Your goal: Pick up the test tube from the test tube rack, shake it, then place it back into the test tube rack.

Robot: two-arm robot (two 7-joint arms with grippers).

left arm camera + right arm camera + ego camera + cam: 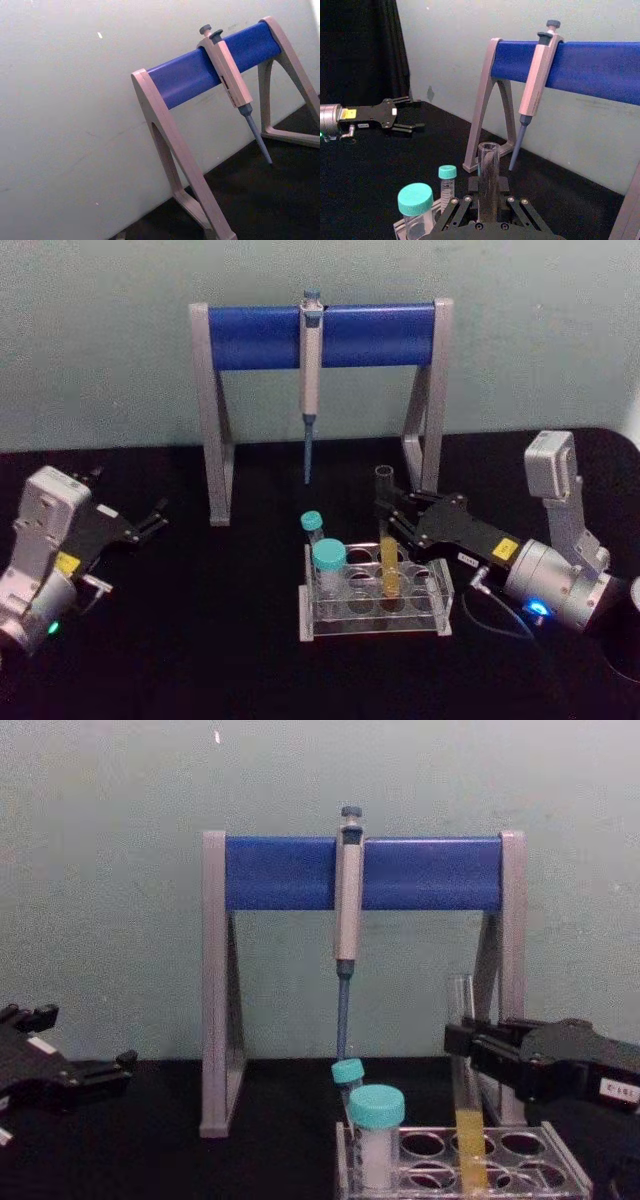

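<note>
The test tube (388, 558) is stood upright in a hole of the test tube rack (372, 628), just right of the tabletop's middle, its long axis vertical. Its upper part is clamped between the narrowed jaws of the right gripper (386, 508), reached in from the right edge. Open room is judged straight above; the pipette stand (260, 335) is close behind. The left gripper (155, 520) is parked, spread open, near the left edge.
</note>
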